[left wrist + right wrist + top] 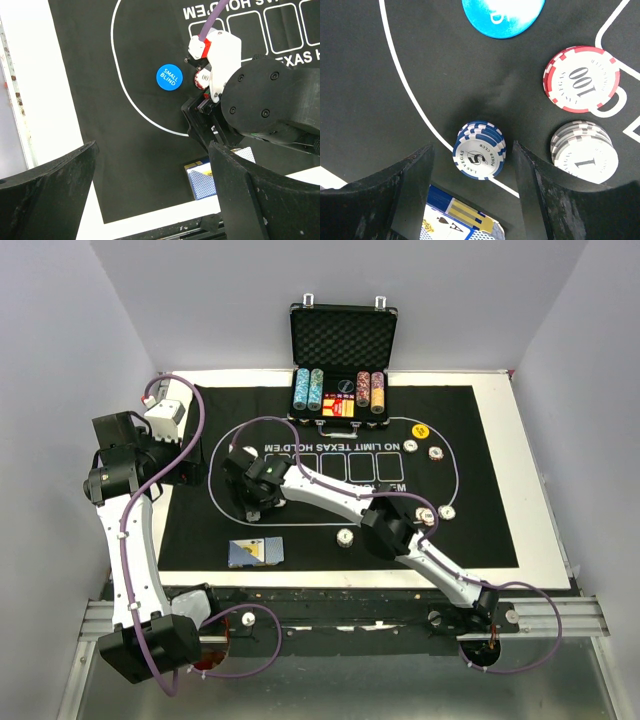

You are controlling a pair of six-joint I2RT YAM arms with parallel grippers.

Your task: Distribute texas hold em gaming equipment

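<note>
My right gripper [472, 146] is open and low over the mat's left end. A stack of blue-edged chips [479, 150] stands between its jaws, with a gap on each side. Beside it lie a red-edged 100 chip [581, 79], a grey-white chip stack [584, 150] and the blue SMALL BLIND button [502, 15]. The blue-backed card deck [455, 222] lies just below; it also shows in the top view [255, 553]. My left gripper [152, 150] is open and empty, hovering left of the right gripper [250, 498], looking at the button [169, 77].
The open black case [342, 370] with chip rows stands at the mat's far edge. A yellow button [420, 430] and loose chips [437, 453] [446, 511] [345, 536] lie on the black mat [470, 540]. The right arm spans the mat's middle.
</note>
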